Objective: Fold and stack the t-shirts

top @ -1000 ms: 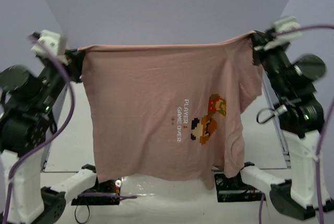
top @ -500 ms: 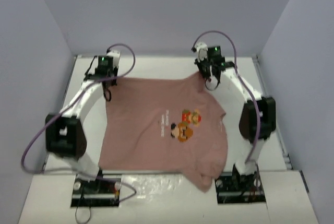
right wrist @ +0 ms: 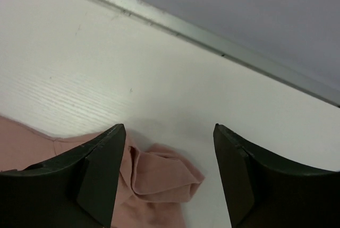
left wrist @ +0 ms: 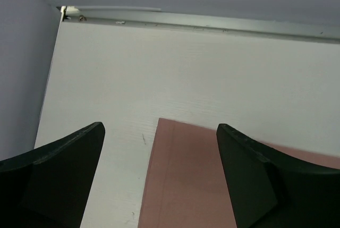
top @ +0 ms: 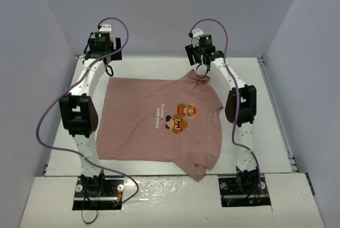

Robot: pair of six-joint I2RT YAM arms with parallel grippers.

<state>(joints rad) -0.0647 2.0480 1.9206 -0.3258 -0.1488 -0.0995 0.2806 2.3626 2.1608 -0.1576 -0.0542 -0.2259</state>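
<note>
White chest text (top: 161, 117) on t-shirt (top: 133, 137): too small to read.

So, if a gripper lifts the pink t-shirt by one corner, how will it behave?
Probably floppy: the t-shirt lies flat, yet its far corner is crumpled into soft folds. It would likely drape, not hold shape. The thin edge suggests it is light.

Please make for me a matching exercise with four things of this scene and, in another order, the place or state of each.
1 t-shirt
2 left gripper
3 right gripper
4 printed figure

A open, over bunched cloth
B spread on the table
C on the shirt's chest
D open, over a flat shirt corner

Pairs: 1-B, 2-D, 3-A, 4-C
</note>
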